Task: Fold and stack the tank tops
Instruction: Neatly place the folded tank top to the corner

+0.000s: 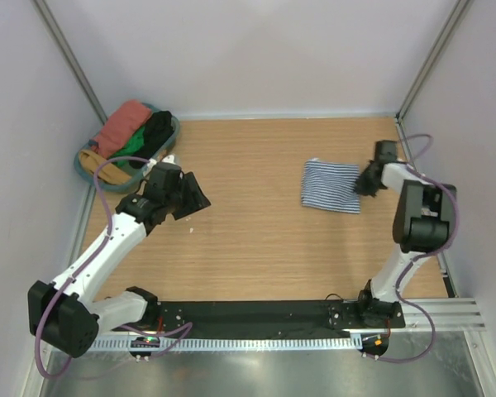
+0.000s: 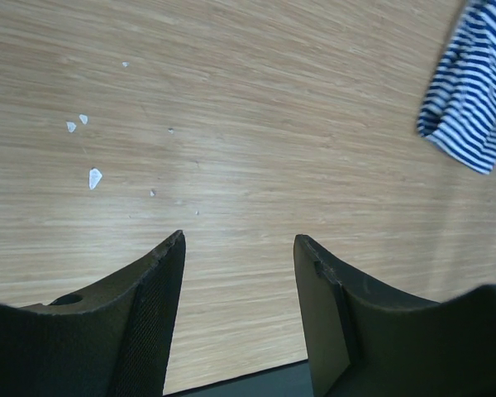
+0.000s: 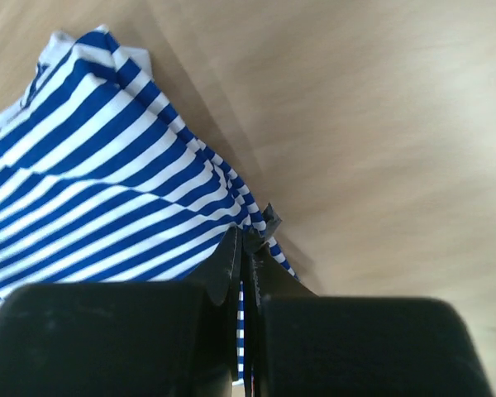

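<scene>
The navy-and-white striped tank top (image 1: pixel 331 185) lies folded on the wooden table at the right; it also shows in the left wrist view (image 2: pixel 469 93) and the right wrist view (image 3: pixel 107 190). My right gripper (image 1: pixel 366 184) is shut on its right edge, cloth pinched between the fingers (image 3: pixel 246 240). My left gripper (image 1: pixel 192 197) is open and empty above bare wood at the left (image 2: pixel 238 248). A rust-red cloth (image 1: pixel 122 126) lies in the basket at the back left; I cannot tell whether it is the other tank top.
A green basket (image 1: pixel 172 141) holding red, green, black and yellow clothes stands at the back left corner. Small white specks (image 2: pixel 93 177) lie on the wood near the left gripper. White walls enclose the table on three sides.
</scene>
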Controlling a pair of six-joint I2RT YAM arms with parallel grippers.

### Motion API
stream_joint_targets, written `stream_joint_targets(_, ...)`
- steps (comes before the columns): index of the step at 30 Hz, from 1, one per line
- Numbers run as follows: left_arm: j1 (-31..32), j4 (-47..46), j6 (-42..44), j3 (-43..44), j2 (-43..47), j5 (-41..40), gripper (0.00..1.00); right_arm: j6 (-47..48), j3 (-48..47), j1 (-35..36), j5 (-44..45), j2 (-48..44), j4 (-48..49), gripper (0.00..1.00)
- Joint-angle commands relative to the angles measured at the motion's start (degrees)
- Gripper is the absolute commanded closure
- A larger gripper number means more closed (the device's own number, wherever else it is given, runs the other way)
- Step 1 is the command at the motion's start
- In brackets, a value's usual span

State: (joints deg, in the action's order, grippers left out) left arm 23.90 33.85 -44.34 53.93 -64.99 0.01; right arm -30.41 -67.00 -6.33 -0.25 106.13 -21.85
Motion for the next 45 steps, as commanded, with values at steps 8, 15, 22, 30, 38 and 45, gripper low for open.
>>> stream_joint_targets(8, -1.14, -1.24, -0.93, -1.2, -1.19, -0.8, 0.43, -10.63, 11.1, -17.05, 12.55, -14.18, -1.44, 0.37)
stream_joint_targets(15, -4.98, -1.24, -1.8, -1.46, -0.05, -1.59, 0.41, -11.6, 14.62, -17.05, 23.45, -31.12, -5.65, 0.27)
stream_joint_targets(22, -16.59, 2.8, -2.77, 6.96, -4.35, -8.16, 0.39, -7.64, 16.46, -14.51, 9.59, -39.67, -4.79, 0.27)
stream_joint_targets(30, -26.53, 2.01, -10.76, 18.57, -16.47, -10.21, 0.33, -5.44, 29.45, 3.23, -7.08, -40.74, 13.27, 0.25)
stream_joint_targets(38, -29.35, 3.4, -21.49, 36.66, -30.97, -16.17, 0.23, -4.13, 37.38, 21.08, -2.83, -39.86, 29.57, 0.18)
stream_joint_targets(45, -35.14, 6.41, -25.27, 52.75, -46.6, -24.09, 0.0, -2.37, 40.02, 27.42, 4.11, -40.38, 32.3, 0.17)
